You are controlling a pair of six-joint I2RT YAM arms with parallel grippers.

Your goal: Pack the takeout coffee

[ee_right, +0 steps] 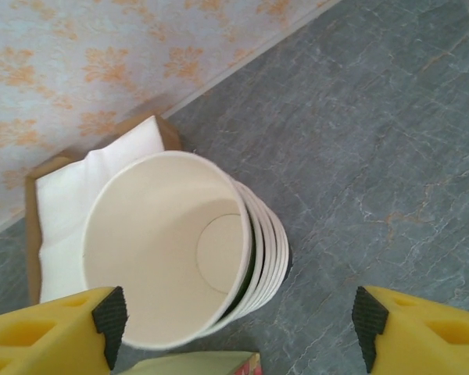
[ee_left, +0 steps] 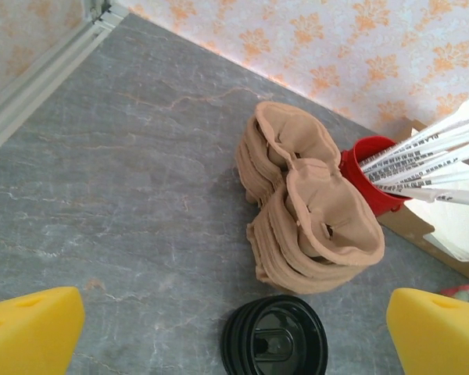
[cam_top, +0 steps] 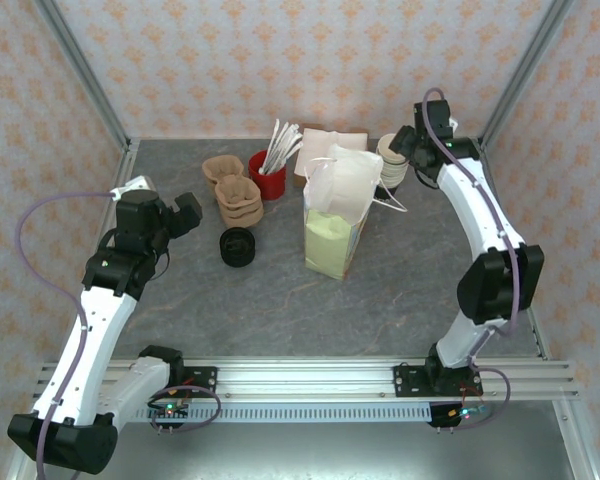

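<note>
Grey table (cam_top: 280, 310), red cup (cam_top: 267, 184) holding wrapped sticks (cam_top: 280, 146)

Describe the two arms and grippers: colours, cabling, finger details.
White shells and black joints on the left arm and right arm; a lilac cable loops along each. The left gripper has yellow wedge fingers; the right gripper adds black pads.
</note>
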